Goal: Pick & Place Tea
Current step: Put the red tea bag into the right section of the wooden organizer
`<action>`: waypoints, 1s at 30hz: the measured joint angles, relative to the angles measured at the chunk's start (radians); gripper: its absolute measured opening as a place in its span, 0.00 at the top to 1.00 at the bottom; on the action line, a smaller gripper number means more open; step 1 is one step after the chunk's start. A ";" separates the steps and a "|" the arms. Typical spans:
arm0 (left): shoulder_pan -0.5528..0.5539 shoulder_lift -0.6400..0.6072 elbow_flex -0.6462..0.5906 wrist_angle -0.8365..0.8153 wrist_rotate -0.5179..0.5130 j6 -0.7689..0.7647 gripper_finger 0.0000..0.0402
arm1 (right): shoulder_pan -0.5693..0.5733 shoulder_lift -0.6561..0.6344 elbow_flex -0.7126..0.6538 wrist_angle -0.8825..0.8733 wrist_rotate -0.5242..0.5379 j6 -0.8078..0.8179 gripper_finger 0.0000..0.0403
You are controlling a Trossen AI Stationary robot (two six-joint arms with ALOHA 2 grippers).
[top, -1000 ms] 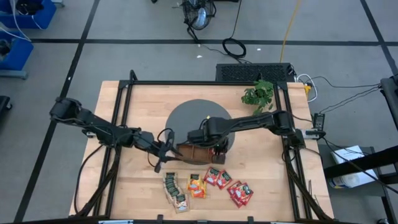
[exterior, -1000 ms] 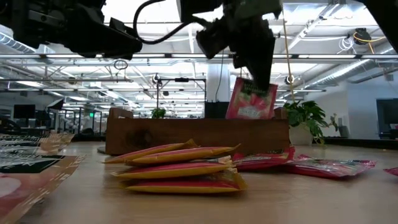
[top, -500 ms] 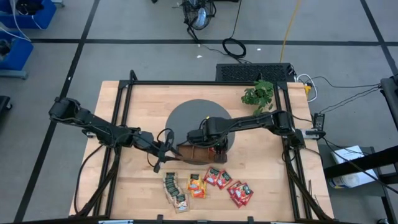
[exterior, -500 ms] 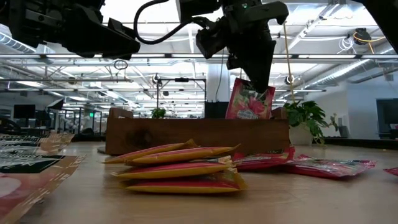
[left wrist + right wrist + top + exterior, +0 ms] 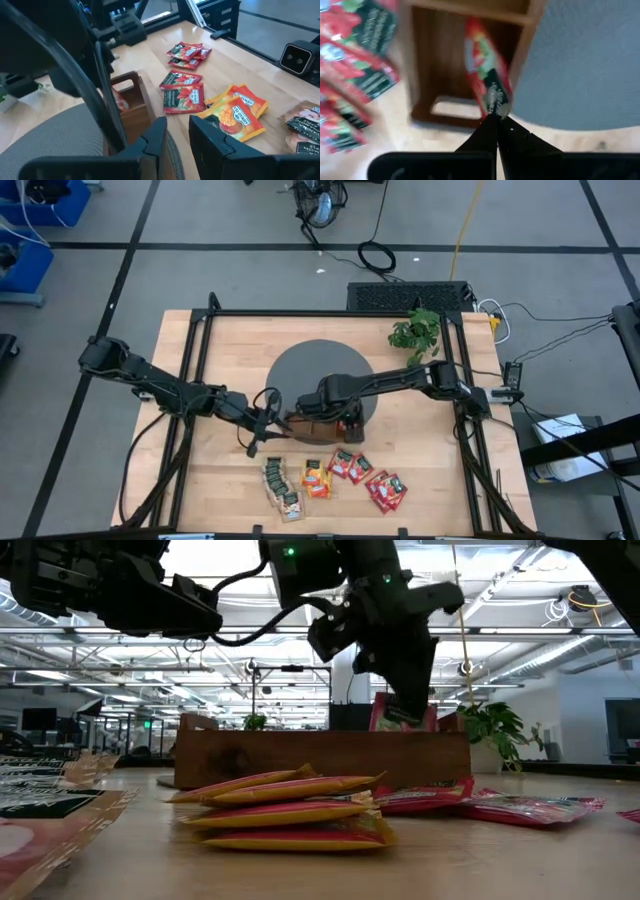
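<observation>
Left gripper (image 5: 268, 423) at centre-left of the high view, just beside the left end of the wooden tray (image 5: 305, 426), jaws parted with nothing between them, seen also in its wrist view as two dark fingers (image 5: 210, 142) apart over the grey round mat (image 5: 300, 370). Wooden tray in the middle of the frame, on the lower edge of that mat. Right gripper (image 5: 345, 420) over the right end of the tray, jaws closed on a red sachet (image 5: 487, 85), pinched at its top edge and hanging tilted into the end compartment; in the low view only the top of this sachet (image 5: 385, 712) visible above the tray wall. Further down in the frame, loose on the table, from left to right: dark green sachets (image 5: 280, 485), orange-yellow sachets (image 5: 316, 477), red sachets (image 5: 368, 477). Small green plant (image 5: 416, 332) at upper right of the table.
</observation>
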 joint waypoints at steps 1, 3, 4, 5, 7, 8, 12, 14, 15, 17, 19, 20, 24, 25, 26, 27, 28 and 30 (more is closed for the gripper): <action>0.000 0.000 0.000 0.000 0.000 0.000 0.78 | 0.000 0.000 0.000 0.006 0.014 -0.013 1.00; 0.000 0.000 0.000 0.000 0.000 -0.001 0.78 | 0.000 0.000 0.000 0.019 0.034 -0.038 1.00; 0.000 0.000 0.000 0.000 0.000 -0.001 0.78 | 0.000 0.000 0.000 0.030 0.040 -0.041 1.00; 0.000 0.000 0.000 0.000 0.000 -0.001 0.78 | 0.000 0.000 0.000 0.043 0.040 -0.043 1.00; 0.000 0.000 0.000 0.000 0.000 -0.004 0.78 | 0.000 0.000 0.000 0.069 0.039 -0.043 1.00; 0.000 0.000 0.000 0.000 0.000 -0.004 0.78 | 0.000 0.000 0.000 0.075 0.034 -0.043 1.00; 0.000 0.000 0.000 -0.001 0.000 -0.005 0.78 | 0.000 0.000 0.000 0.073 -0.017 -0.009 0.98; 0.000 0.000 0.000 -0.003 0.000 -0.005 0.78 | -0.003 0.000 0.000 0.062 -0.037 0.033 0.97; 0.000 0.000 0.000 -0.005 0.000 -0.005 0.78 | -0.005 0.000 0.000 0.055 -0.042 0.051 0.97; 0.000 0.000 0.000 -0.007 0.000 -0.005 0.78 | -0.007 0.000 0.000 0.039 -0.040 0.070 0.97; 0.000 0.000 0.000 -0.007 0.000 -0.005 0.78 | -0.007 0.000 0.000 0.026 -0.040 0.069 0.96; 0.000 0.000 0.000 -0.007 0.000 -0.004 0.78 | -0.007 0.000 0.000 0.023 -0.039 0.069 0.95; 0.001 0.000 0.000 -0.007 0.000 -0.002 0.78 | -0.007 0.000 0.000 0.028 -0.039 0.083 0.88; 0.001 0.000 0.000 -0.007 0.000 -0.002 0.78 | -0.007 0.000 0.000 0.028 -0.039 0.090 0.86; 0.001 0.000 0.000 -0.007 0.000 -0.002 0.78 | -0.007 0.000 0.000 0.029 -0.039 0.091 0.83; 0.001 0.000 0.000 -0.007 0.000 -0.002 0.78 | -0.008 -0.001 0.000 0.030 -0.039 0.092 0.80; 0.001 0.000 0.000 -0.007 0.000 -0.002 0.78 | -0.008 -0.001 0.000 0.031 -0.039 0.092 0.77; 0.001 0.000 0.000 -0.008 0.000 -0.001 0.78 | -0.008 -0.001 -0.001 0.042 -0.039 0.092 0.72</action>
